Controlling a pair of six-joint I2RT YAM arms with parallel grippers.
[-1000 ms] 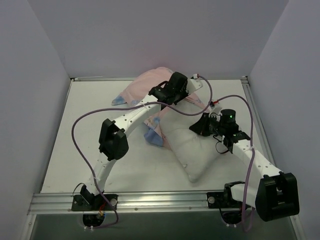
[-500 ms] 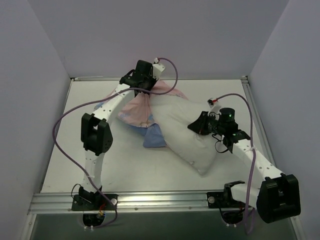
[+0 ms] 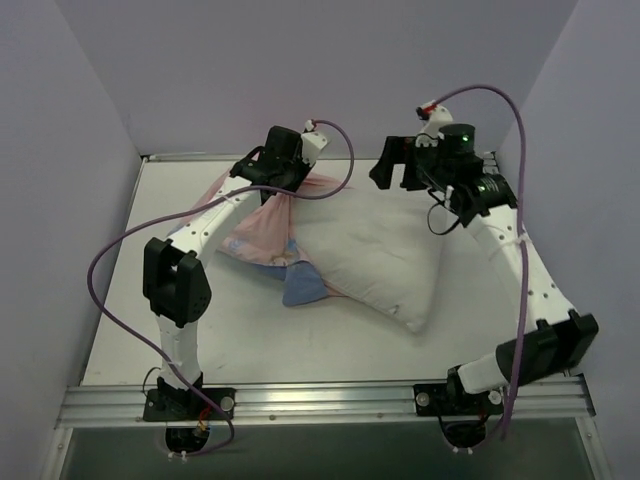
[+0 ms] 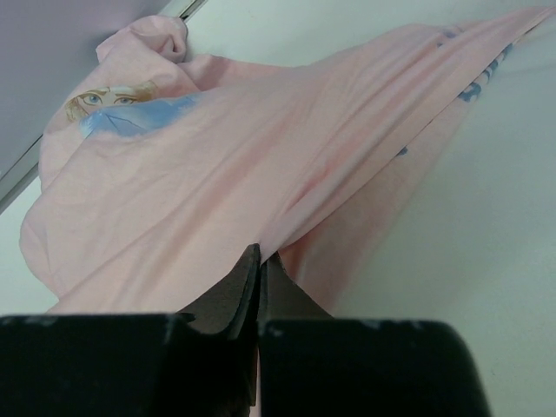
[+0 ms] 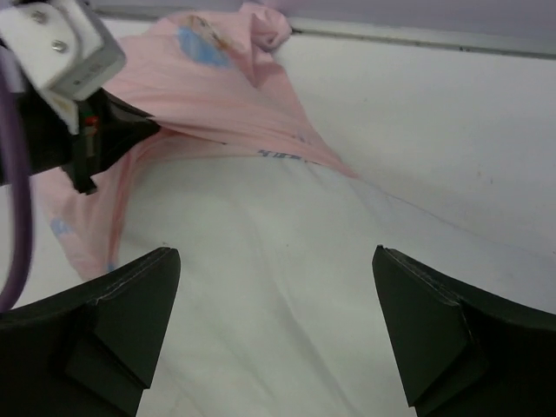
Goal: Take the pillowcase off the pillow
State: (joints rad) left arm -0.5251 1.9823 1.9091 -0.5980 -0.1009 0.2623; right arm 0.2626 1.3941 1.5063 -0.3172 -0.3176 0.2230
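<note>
Two grippers are working: my left gripper (image 3: 283, 186) is pinching the pink, inside-out pillowcase (image 3: 262, 232) tight near the table's (image 3: 130, 290) far edge, while my right gripper (image 3: 396, 172) is hovering wide open above the white pillow (image 3: 372, 258), whose left end is sitting inside the pillowcase.

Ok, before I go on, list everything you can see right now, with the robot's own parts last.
pillowcase: one, mostly pink inside showing with blue printed patches, bunched over the pillow's left end, centre-left of the table.
pillow: one, plain white, lying diagonally mid-table, mostly uncovered.
table: one, white, under everything.
walls: pale lilac, on three sides.
rails: several, silver, along the near, far and side edges.
left claw: black, shut on a fold of the pillowcase, raised near the far edge.
right claw: black, open, empty, above the pillow's far end.
</note>
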